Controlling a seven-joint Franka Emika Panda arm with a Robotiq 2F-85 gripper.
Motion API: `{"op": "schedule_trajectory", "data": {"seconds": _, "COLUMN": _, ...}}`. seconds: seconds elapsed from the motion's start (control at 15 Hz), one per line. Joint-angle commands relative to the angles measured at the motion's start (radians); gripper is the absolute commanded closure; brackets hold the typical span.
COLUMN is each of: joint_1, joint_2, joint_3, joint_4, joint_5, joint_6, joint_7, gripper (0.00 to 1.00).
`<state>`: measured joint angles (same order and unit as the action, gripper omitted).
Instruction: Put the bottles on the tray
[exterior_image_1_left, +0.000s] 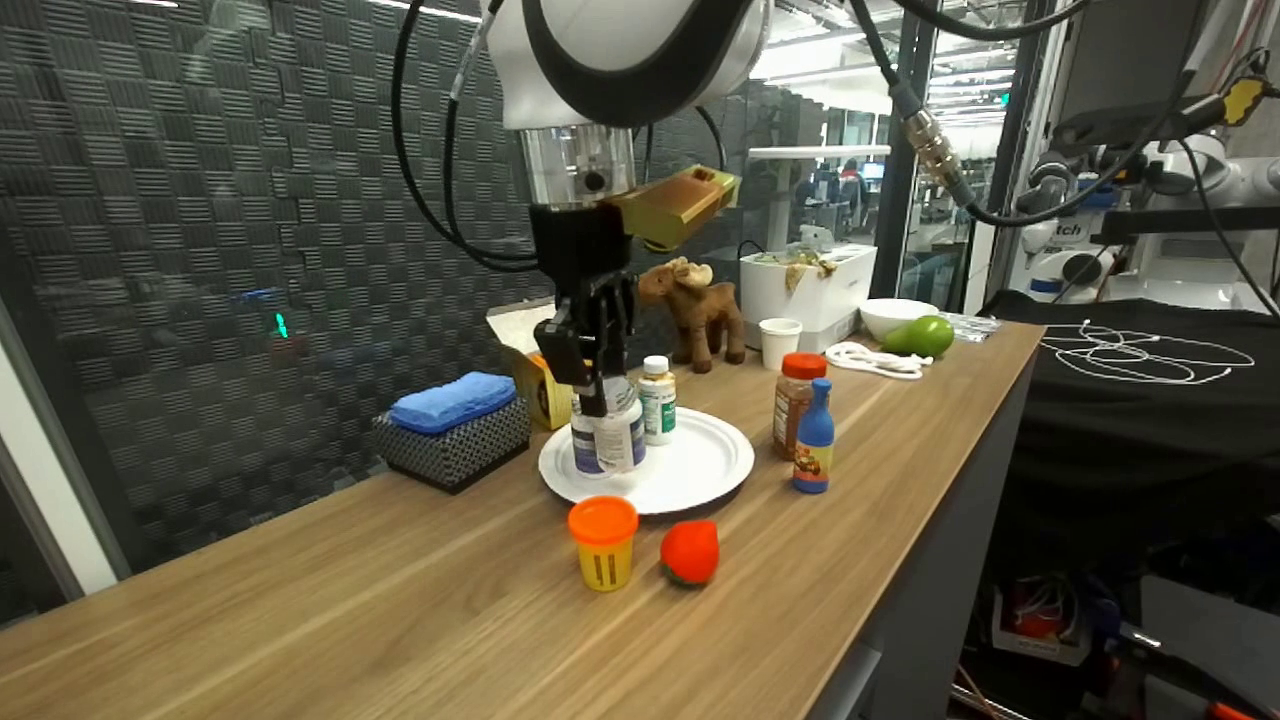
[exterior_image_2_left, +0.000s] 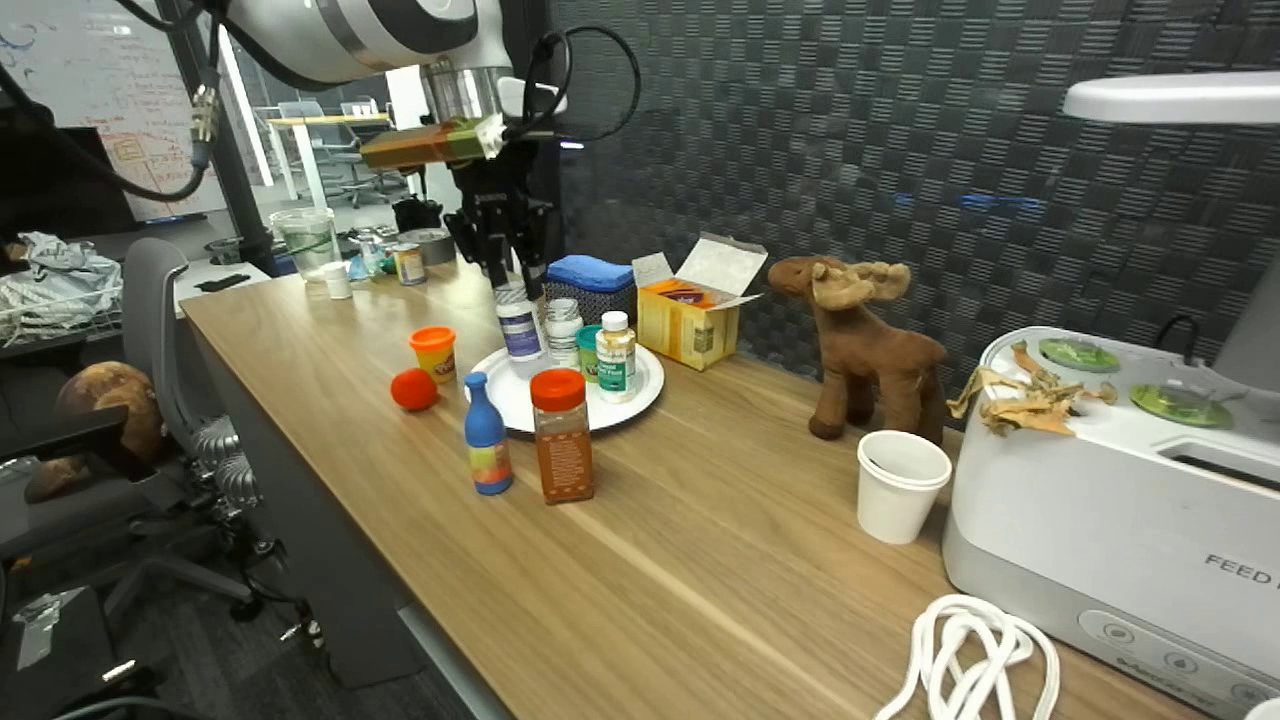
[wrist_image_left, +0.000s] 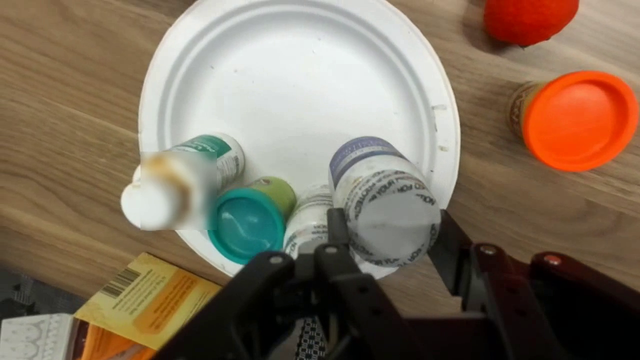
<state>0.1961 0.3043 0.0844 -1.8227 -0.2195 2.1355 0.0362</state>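
Before reaching for the red-capped jar (exterior_image_2_left: 565, 445), near and off the tray (exterior_image_2_left: 648, 380), mind the gripper (exterior_image_2_left: 515, 281): clamped on the purple-labelled bottle (exterior_image_2_left: 521, 328), on or just above the tray's far left. Spread wide and risk toppling the white bottle (exterior_image_2_left: 563, 335) just right, because of the finger (wrist_image_left: 337, 227) between.

free: tray (wrist_image_left: 295, 80), upper half in wrist view | obstacles: white-capped bottle (exterior_image_2_left: 615, 362), green-lidded tub (wrist_image_left: 250, 222), white jar (wrist_image_left: 311, 217) along lower side

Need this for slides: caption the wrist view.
The tool grips a purple-labelled bottle at the round tray, beside another white bottle.
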Motion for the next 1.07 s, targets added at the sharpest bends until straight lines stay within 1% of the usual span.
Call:
{"op": "schedule_trajectory", "data": {"seconds": 0.0, "joint_1": -0.019, "joint_2": -0.027, "joint_3": 0.0, "joint_4": -0.05, "joint_5": 0.004, "joint_6": 0.031, "joint_7": 0.019, "gripper": 0.81}}
{"op": "schedule_trajectory", "data": {"seconds": 0.33, "joint_1": -0.047, "joint_2": -0.005, "joint_3": 0.009, "joint_4": -0.055, "joint_5": 0.079, "joint_6": 0.023, "joint_7": -0.002, "gripper": 0.81}}
{"op": "schedule_trajectory", "data": {"seconds": 0.67, "joint_1": -0.052, "joint_2": 0.011, "joint_3": 0.02, "joint_4": -0.05, "joint_5": 0.148, "joint_6": 0.026, "joint_7": -0.014, "gripper": 0.81}}
{"op": "schedule_trajectory", "data": {"seconds": 1.0, "joint_1": -0.043, "joint_2": 0.021, "joint_3": 0.014, "joint_4": -0.041, "joint_5": 0.132, "joint_6": 0.041, "joint_7": 0.0, "gripper": 0.81}}
